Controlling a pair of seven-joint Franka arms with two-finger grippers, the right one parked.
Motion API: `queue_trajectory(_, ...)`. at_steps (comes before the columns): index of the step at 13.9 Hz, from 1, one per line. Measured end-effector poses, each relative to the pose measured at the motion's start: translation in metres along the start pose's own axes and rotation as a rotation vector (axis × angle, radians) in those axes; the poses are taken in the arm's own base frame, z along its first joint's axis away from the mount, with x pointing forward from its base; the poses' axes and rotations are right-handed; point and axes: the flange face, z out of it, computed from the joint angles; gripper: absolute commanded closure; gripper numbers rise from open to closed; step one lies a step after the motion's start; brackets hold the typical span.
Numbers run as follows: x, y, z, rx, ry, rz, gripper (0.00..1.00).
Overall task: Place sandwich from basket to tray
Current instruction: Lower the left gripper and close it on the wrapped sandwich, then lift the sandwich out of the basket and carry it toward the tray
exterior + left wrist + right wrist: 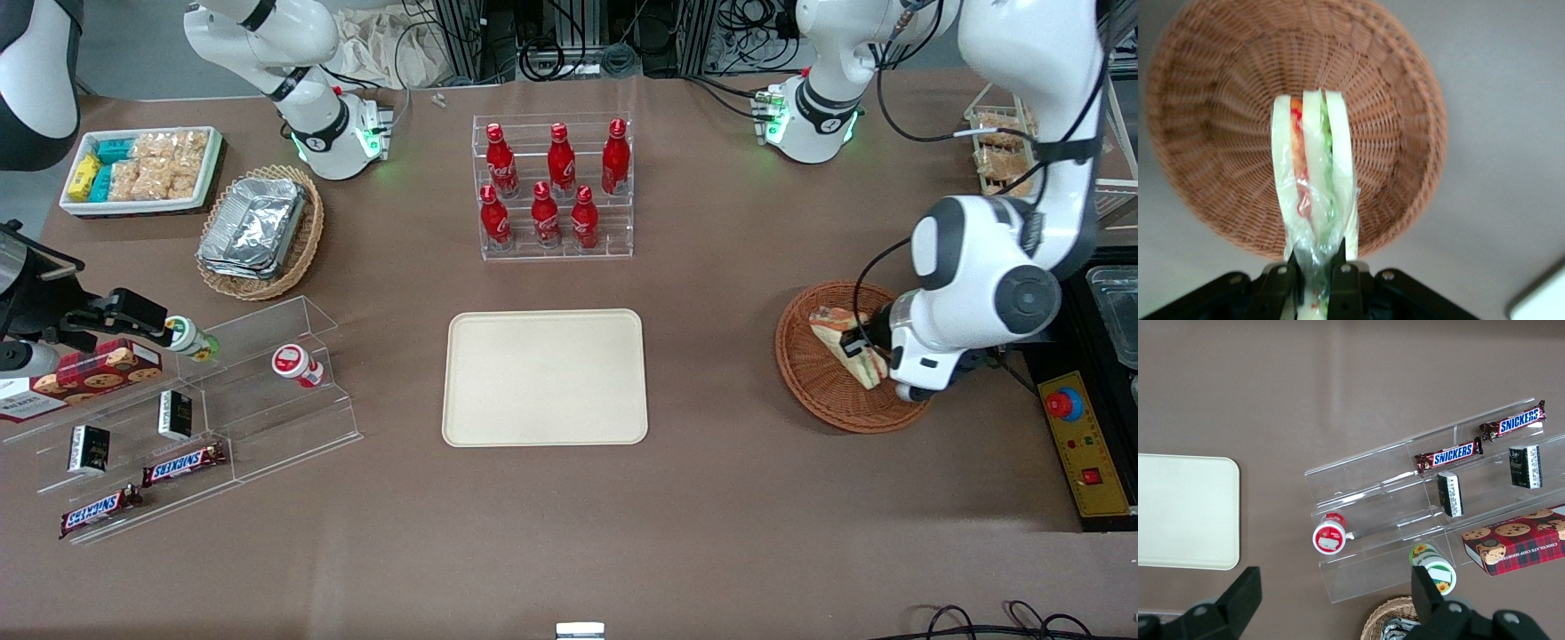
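Gripping the clear-wrapped sandwich (1313, 193) over the basket (1218, 133), the claw (1313, 279) shows no readable label.

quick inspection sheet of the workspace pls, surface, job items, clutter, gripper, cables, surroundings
surface: brown table, no spills seen
sandwich: wrapped wedge, pinched near its middle by the gripper, over the basket
basket: round reddish wicker, toward the working arm's end of the table; nothing else seen in it
tray: cream, at the table's middle, nothing on it
clutter: rack of red bottles; foil containers in a tan basket; white snack bin; clear stand with Snickers bars and a cookie box
gripper: shut on the sandwich, above the basket
cables: black cable along the working arm; loops at the table edges
surroundings: red stop button on a control box
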Motion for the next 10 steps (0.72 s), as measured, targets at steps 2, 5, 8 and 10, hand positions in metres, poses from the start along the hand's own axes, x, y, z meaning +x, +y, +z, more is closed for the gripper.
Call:
queue_trajectory(2,-0.004,0.002,-0.051,-0.007,0.005,0.006,1.0)
queue_trajectory(5,-0.01,0.006,-0.103,-0.028,0.036,0.019,1.0)
queue_trajectory(8,-0.023,0.01,-0.148,-0.026,0.038,0.042,1.0)
queue_trajectory(10,-0.041,0.032,-0.173,0.012,0.016,0.093,1.0)
